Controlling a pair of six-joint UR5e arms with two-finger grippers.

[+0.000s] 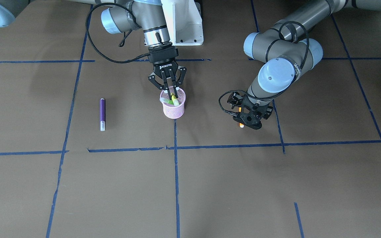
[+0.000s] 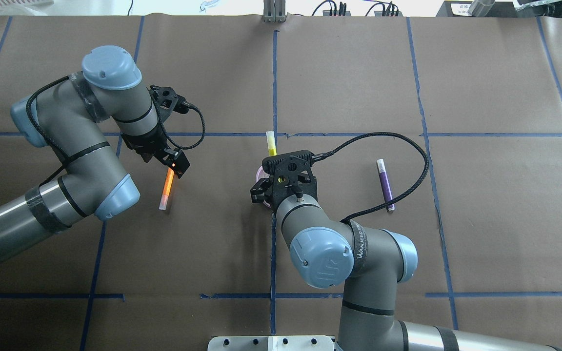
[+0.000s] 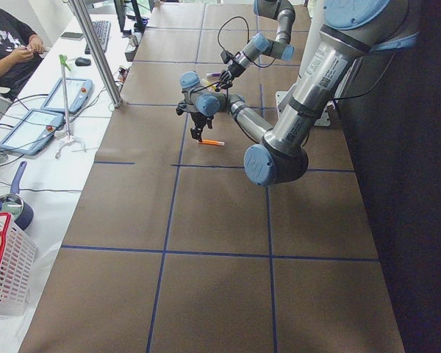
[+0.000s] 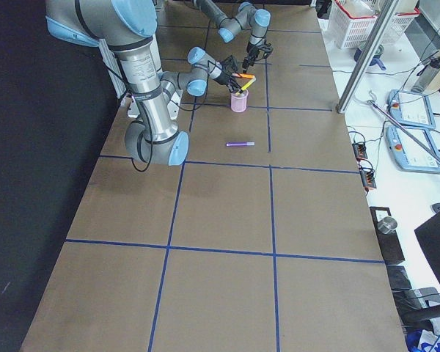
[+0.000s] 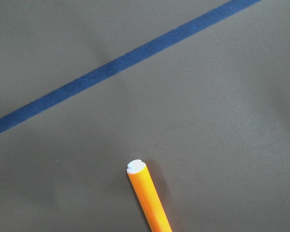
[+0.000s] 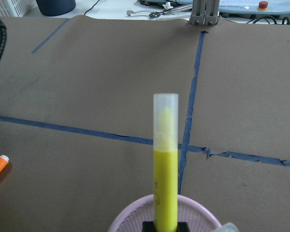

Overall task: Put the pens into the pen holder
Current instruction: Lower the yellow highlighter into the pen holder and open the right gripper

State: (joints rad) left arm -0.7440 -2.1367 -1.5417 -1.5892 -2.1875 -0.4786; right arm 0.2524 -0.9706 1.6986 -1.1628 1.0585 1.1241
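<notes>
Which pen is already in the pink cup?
The yellow-green pen stands in the pen holder; the purple pen and orange pen lie on the table.

The paper [image 1: 243, 185] is matt, the pen holder [image 1: 174, 110] mesh, the green pen [image 6: 165, 183] smooth.

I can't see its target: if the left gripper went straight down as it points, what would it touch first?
Probably the orange pen lying on the table: the left gripper hangs right above it. Its fingertips are hidden, so it could just miss and meet the table.
</notes>
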